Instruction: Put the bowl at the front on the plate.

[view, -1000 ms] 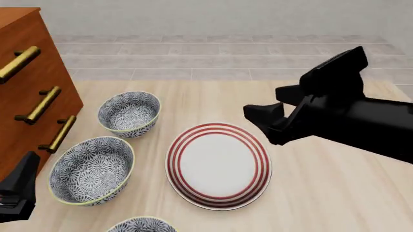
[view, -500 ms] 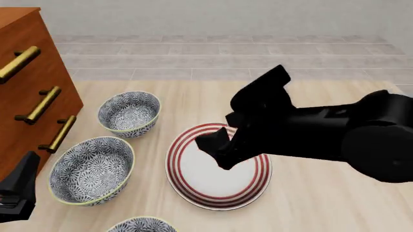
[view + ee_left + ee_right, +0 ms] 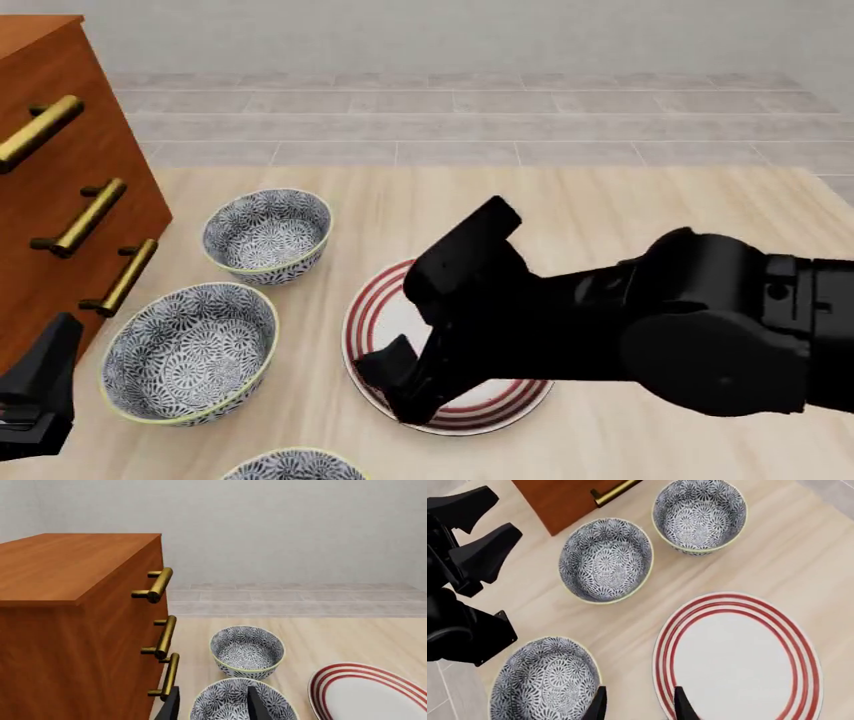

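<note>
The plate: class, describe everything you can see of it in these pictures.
The plate is large, round, flat and white, with three concentric red rings near its rim, ceramic by its look. It lies flat on the wooden table, apart from all three bowls. In the front view the right arm covers much of it; nothing visibly touches it.

No writing, label, brand, number or sign could be read in any view: the bowls (image 3: 606,560) carried only a blue-grey floral pattern, the plate (image 3: 738,656) only red rings, and the wooden drawer unit (image 3: 73,625) with its brass handles was unmarked, as were the black arms and the pale wooden surface (image 3: 694,200)
</note>
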Controlling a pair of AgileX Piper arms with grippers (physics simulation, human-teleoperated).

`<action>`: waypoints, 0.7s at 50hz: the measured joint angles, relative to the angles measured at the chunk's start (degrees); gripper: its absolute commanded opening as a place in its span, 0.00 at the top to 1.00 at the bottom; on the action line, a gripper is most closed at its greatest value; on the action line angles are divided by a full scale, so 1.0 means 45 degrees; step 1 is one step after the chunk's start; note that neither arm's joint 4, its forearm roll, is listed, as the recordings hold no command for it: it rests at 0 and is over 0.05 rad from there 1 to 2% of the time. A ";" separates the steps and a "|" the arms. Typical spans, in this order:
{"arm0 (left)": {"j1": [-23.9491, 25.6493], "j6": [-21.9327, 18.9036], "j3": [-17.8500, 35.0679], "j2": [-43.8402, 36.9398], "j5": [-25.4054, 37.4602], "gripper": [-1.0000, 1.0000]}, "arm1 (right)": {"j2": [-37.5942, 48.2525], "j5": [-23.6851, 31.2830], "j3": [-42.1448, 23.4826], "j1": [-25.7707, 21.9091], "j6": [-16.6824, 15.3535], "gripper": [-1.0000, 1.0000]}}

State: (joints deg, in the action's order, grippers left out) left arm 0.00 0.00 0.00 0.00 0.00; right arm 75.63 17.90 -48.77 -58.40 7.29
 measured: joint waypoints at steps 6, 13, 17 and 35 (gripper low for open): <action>0.0000 0.0000 0.0000 0.0000 0.0000 0.00 | 0.0254 -0.0023 -0.0015 -0.0336 0.0164 0.00; 0.0000 0.0000 0.0000 0.0000 0.0000 0.00 | 0.0554 -0.0099 -0.0034 -0.0726 0.0349 0.00; 0.0000 0.0000 0.0000 0.0000 0.0000 0.00 | 0.0705 -0.0209 0.0023 -0.0990 0.0512 0.00; 0.0000 0.0000 0.0000 0.0000 0.0000 0.00 | 0.1276 -0.1103 0.0524 -0.1823 0.1166 0.00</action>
State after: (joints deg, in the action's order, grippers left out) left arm 0.00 0.00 0.00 0.00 0.00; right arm 81.37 12.94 -46.41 -66.61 12.54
